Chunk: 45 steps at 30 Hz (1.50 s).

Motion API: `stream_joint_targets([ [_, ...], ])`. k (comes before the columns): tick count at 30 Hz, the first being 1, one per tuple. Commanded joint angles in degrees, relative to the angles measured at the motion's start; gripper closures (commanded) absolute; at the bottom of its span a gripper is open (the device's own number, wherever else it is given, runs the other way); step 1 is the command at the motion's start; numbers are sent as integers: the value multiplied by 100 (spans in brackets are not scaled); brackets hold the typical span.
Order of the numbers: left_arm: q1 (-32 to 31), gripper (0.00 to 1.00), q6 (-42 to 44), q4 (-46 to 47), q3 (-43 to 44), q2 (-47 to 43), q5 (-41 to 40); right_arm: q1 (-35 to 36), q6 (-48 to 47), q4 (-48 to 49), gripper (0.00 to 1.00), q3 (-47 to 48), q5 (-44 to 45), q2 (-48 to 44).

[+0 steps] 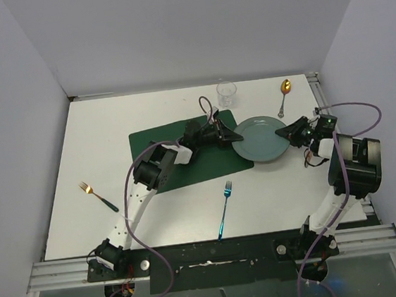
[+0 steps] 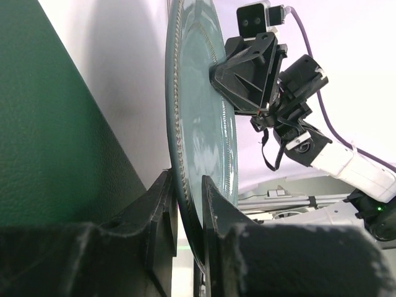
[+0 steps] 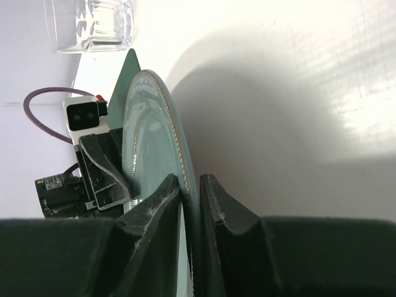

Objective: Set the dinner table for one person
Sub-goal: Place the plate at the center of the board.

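Observation:
A teal plate (image 1: 261,140) is held just above the white dinner table (image 1: 103,123), its left rim at the right edge of the dark green placemat (image 1: 174,154). My left gripper (image 1: 231,136) is shut on the plate's left rim; in the left wrist view the rim (image 2: 198,124) runs between the fingers of the left gripper (image 2: 187,198). My right gripper (image 1: 286,133) is shut on the plate's right rim, and the right wrist view shows the plate (image 3: 151,142) inside the right gripper (image 3: 190,198). The plate is lifted off the table.
A clear glass (image 1: 227,91) stands behind the plate. A gold spoon (image 1: 284,93) lies at the back right. A blue fork (image 1: 224,209) lies in front of the plate. A gold fork with a dark handle (image 1: 98,196) lies at the left.

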Motion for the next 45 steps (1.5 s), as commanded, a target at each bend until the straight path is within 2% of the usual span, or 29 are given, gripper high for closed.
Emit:
stream_joint_targets([
  [1, -642, 100, -418, -269, 421, 645, 1451, 238, -483, -666, 100, 483, 940, 652],
  [9, -557, 100, -443, -288, 422, 818, 1521, 238, -1123, -1541, 100, 1488, 979, 1509],
  [18, -475, 100, -300, -131, -149, 618, 1621, 220, -1680, -2337, 100, 1962, 1083, 1730],
  [23, -437, 100, -329, 155, -509, 446, 1683, 221, -1868, -2589, 100, 1971, 1035, 1707],
  [32, -266, 100, -1035, 1516, -1352, 119, 1840, 217, -2126, -2774, 100, 1890, 1042, 1610],
  [40, -55, 100, -1039, 1820, -1881, -77, 1854, 207, -2221, -2964, 100, 2018, 1135, 1661],
  [45, 106, 100, -1090, 1865, -2085, -51, 1594, 164, -2020, -2802, 100, 1928, 658, 1731],
])
